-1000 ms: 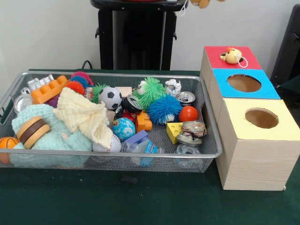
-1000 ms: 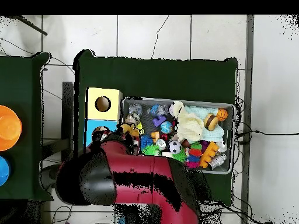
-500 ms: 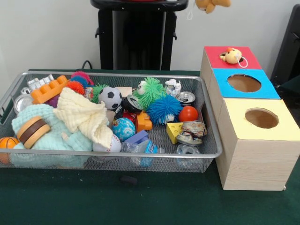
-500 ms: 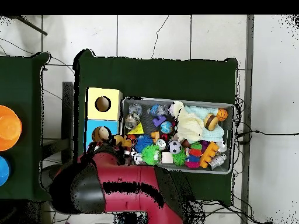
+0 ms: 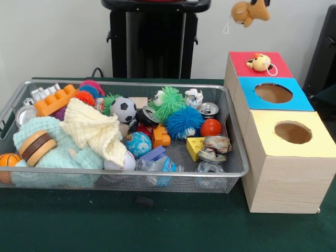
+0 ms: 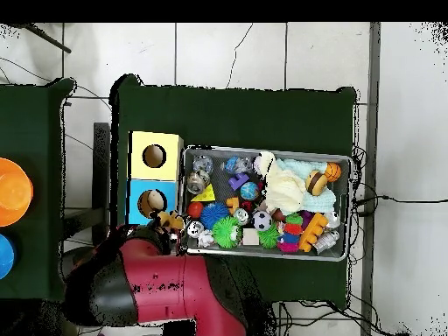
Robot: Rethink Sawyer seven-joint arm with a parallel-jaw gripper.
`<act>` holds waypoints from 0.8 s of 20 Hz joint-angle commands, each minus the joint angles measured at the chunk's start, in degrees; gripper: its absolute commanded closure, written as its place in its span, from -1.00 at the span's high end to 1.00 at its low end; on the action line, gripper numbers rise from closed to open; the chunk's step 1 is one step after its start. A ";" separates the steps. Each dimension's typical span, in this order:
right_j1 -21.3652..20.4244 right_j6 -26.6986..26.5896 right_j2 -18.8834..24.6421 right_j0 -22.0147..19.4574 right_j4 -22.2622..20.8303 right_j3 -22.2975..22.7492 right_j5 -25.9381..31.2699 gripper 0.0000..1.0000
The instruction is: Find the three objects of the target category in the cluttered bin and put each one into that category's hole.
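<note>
A small tan plush animal (image 5: 250, 11) with a white loop hangs in the air above the red box (image 5: 281, 67). My gripper (image 5: 264, 2) is shut on it and shows only at the top edge. In the overhead view the gripper (image 6: 166, 225) and plush animal (image 6: 169, 220) sit at the bin's corner beside the blue box (image 6: 137, 197). A second small plush animal (image 5: 260, 62) lies on the red box's top. The blue box (image 5: 296, 102) and yellow box (image 5: 315, 147) each have a round hole.
The wire bin (image 5: 131, 173) holds balls, spiky balls (image 5: 184, 122), cans (image 5: 208, 109), a cream cloth (image 5: 94, 130), a teal cloth, blocks and a plastic bottle. The red arm (image 6: 166, 293) covers the table edge below the bin (image 6: 351, 206). Orange and blue bowls (image 6: 10, 191) sit at the overhead view's left.
The plush animal has come further down from the front view's top edge and moved right. In the overhead view the arm has swung off the bin toward the boxes.
</note>
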 commanded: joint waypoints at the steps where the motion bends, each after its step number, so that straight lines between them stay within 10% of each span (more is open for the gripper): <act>1: 2.70 12.49 -1.65 0.79 0.30 6.05 -2.70 -1.00; 16: 9.16 12.95 -2.37 2.13 1.24 9.24 -13.02 -1.00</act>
